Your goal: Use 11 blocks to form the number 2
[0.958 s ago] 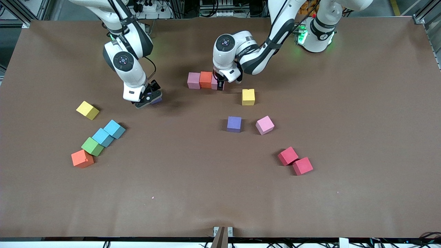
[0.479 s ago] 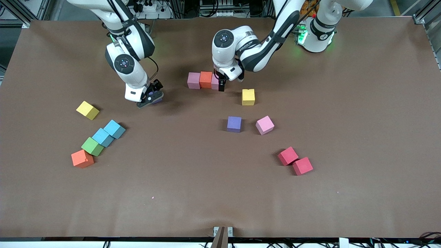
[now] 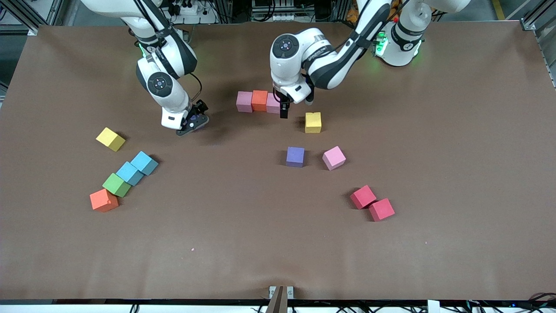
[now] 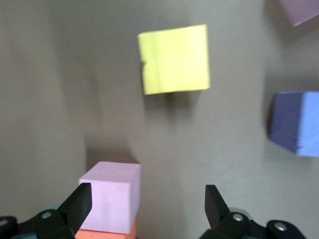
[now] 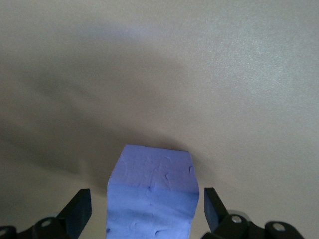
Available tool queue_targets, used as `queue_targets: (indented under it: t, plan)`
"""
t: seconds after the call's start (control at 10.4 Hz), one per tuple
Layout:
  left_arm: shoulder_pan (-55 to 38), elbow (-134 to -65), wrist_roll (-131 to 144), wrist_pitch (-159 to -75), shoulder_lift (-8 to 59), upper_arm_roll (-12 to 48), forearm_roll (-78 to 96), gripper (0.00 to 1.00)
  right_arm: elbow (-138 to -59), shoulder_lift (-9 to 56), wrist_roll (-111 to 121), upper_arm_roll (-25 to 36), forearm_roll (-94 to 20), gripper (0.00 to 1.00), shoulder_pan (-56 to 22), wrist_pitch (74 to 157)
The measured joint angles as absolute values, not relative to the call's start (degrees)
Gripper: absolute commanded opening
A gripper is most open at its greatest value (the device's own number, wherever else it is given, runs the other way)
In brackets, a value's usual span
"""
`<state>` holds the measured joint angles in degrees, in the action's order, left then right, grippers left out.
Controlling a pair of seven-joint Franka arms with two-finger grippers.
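Top row done: pink, orange, pink blocks [image 3: 259, 101] just beside left gripper [image 3: 284, 114], spread wide, empty. Right gripper [image 3: 191, 124] closing over purple cube [image 5: 152, 199], still wide open. Best to set it square under the end pink cube [image 4: 110, 202].

I can read no text, number or sign anywhere here. My glossy white left arm [image 3: 323, 58] carries a small dark line of lettering on its curved shell, but it is too small for me to make out.
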<state>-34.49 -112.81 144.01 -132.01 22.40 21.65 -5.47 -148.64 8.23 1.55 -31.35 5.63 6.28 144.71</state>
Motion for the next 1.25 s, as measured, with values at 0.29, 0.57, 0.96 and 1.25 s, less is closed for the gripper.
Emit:
queue_targets:
  t: [0.29, 0.57, 0.96, 1.25]
  plan:
    - [-28.88, -111.11, 138.26, -131.34, 22.32, 21.42, -6.16, 1.0, -148.84, 10.71, 1.54, -31.38, 5.62, 0.98, 6.28, 147.28]
    - [-23.99, -110.98, 134.81, -131.29, 22.37, 21.33, -9.53, 1.0, -148.84, 11.91, 1.54, -31.31, 5.62, 0.46, 6.69, 147.65]
    - [-19.86, -108.29, 131.56, -131.33, 24.84, 21.29, -13.48, 1.0, -147.41, 11.49, 1.42, -31.31, 5.6, 0.22, 7.23, 147.39]
    - [-19.12, -101.11, 131.53, -131.53, 33.18, 21.34, -16.38, 1.0, -139.61, 9.59, 1.02, -31.44, -0.01, 0.22, 7.65, 139.4]
